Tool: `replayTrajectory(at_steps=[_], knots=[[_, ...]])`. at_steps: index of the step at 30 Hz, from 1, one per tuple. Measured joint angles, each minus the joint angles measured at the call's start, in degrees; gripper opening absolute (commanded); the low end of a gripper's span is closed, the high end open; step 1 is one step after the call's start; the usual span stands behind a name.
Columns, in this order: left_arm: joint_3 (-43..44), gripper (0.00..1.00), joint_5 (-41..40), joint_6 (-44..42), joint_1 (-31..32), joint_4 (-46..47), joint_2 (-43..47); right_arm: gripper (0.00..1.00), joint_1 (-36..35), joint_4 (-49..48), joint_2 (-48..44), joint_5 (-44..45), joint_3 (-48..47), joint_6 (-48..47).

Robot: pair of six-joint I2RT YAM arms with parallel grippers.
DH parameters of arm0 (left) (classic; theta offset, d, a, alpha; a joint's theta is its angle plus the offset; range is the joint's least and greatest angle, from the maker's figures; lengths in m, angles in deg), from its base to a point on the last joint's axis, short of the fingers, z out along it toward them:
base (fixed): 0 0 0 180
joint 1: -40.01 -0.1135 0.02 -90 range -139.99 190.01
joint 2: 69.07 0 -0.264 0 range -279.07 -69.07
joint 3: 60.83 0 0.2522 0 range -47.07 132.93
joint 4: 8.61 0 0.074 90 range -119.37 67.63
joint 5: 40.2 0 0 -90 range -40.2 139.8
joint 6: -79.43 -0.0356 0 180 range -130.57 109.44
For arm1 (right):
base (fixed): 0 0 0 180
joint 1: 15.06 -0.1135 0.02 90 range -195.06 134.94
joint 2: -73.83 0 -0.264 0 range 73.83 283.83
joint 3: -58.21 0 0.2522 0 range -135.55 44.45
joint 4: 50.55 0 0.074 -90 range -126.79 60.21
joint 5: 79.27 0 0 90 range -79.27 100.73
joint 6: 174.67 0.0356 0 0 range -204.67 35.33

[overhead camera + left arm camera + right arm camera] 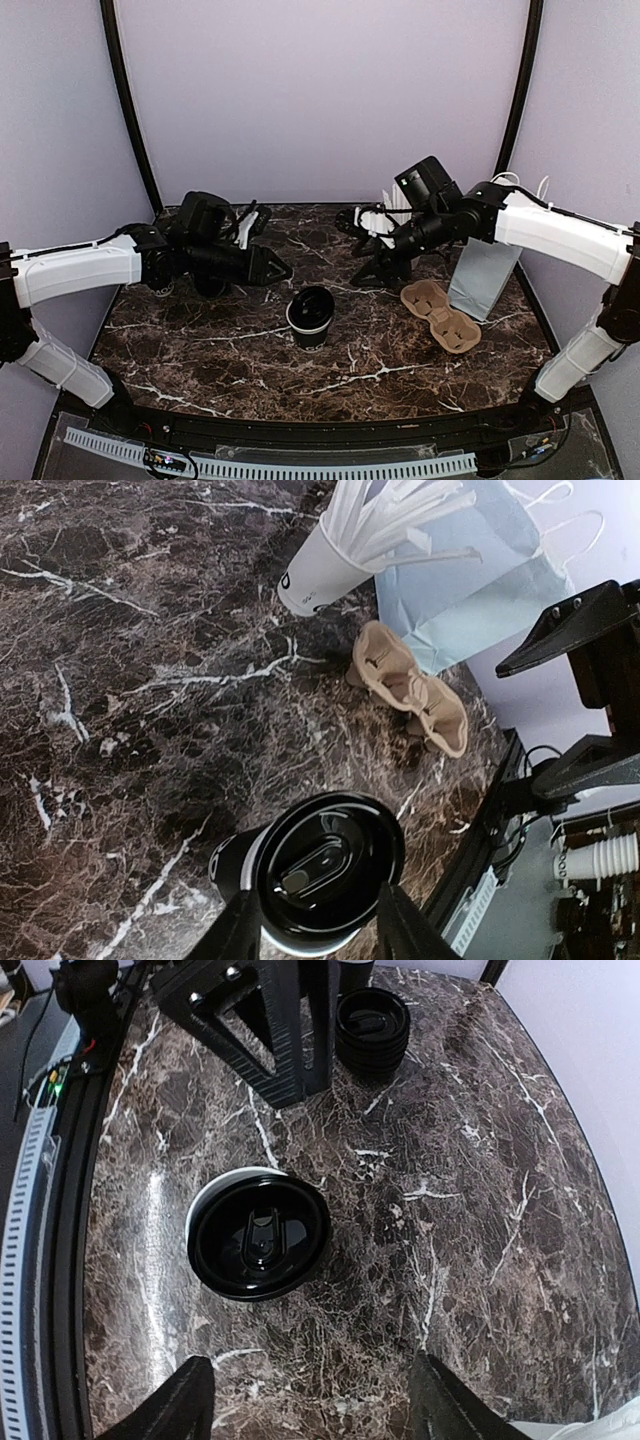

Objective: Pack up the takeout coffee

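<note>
The takeout coffee (311, 316), a dark paper cup with a round black lid, stands upright on the marble table (200, 350) between my two arms. My left gripper (278, 268) hovers to its back left, jaws partly open. In the left wrist view the cup (325, 865) lies just past the gripper (315, 935), its lid framed by the two fingertips (230, 935), with no contact that I can see. My right gripper (372, 272) hangs to the cup's back right. It stands wide open (315, 1405) over bare marble, with the cup (260, 1232) ahead of it.
A brown pulp cup carrier (440, 315) lies right of the cup, with a pale blue paper bag (483, 278) upright behind it. A white cup of white sticks (330, 560) stands at the back. A stack of black lids (372, 1022) sits near the left arm.
</note>
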State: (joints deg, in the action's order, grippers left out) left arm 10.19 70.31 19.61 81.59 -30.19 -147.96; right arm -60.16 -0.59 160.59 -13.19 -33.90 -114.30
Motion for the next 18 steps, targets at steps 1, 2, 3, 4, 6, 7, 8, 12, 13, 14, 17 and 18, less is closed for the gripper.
replayTrajectory(at_steps=[1, 2, 3, 4, 6, 7, 8, 12, 13, 14, 17, 18], knots=[[0.0, 0.38, 0.1, -0.8, 0.2, -0.8, 0.0, 0.62, -0.7, 0.0, 0.0, 0.9, 0.5, -0.9], [0.0, 0.38, 0.1, -1.9, 0.6, -1.6, 0.0, 0.60, -1.4, 0.2, 0.0, 1.7, 1.0, -1.5], [0.0, 0.38, 0.1, -3.1, 1.3, -2.2, 0.0, 0.59, -1.8, 0.3, 0.0, 2.2, 1.3, -2.0], [0.0, 0.38, -0.1, -4.1, 2.3, -2.6, 0.1, 0.59, -2.1, 0.7, 0.1, 2.9, 1.5, -2.5], [0.7, 0.40, -1.6, -6.4, 5.6, -4.2, 0.0, 0.59, -2.1, 1.2, 0.2, 3.6, 1.6, -2.8], [1.4, 0.42, -2.6, -7.2, 7.0, -5.3, -0.1, 0.59, -1.9, 1.2, 0.2, 3.6, 1.6, -2.8], [2.3, 0.43, -3.8, -7.7, 8.2, -6.1, -0.3, 0.59, -0.9, 1.1, 0.1, 3.1, 1.8, -2.7], [8.5, 0.42, -10.9, -8.9, 13.7, -9.2, -3.7, 0.62, 6.4, -1.2, -2.0, 0.8, 5.9, -1.1], [10.4, 0.40, -12.9, -8.8, 14.7, -10.2, -5.0, 0.63, 8.3, -2.5, -3.4, 0.5, 8.0, -0.3], [12.3, 0.40, -15.1, -8.8, 15.7, -11.5, -6.5, 0.64, 10.1, -3.6, -5.0, 0.5, 10.3, 0.3], [19.0, 0.39, -20.2, -8.6, 18.2, -16.8, -11.9, 0.65, 11.8, -4.5, -8.6, 0.0, 14.9, 1.7], [20.8, 0.39, -21.3, -8.5, 18.7, -18.1, -13.5, 0.66, 12.0, -4.8, -9.3, -0.3, 15.6, 2.2]])
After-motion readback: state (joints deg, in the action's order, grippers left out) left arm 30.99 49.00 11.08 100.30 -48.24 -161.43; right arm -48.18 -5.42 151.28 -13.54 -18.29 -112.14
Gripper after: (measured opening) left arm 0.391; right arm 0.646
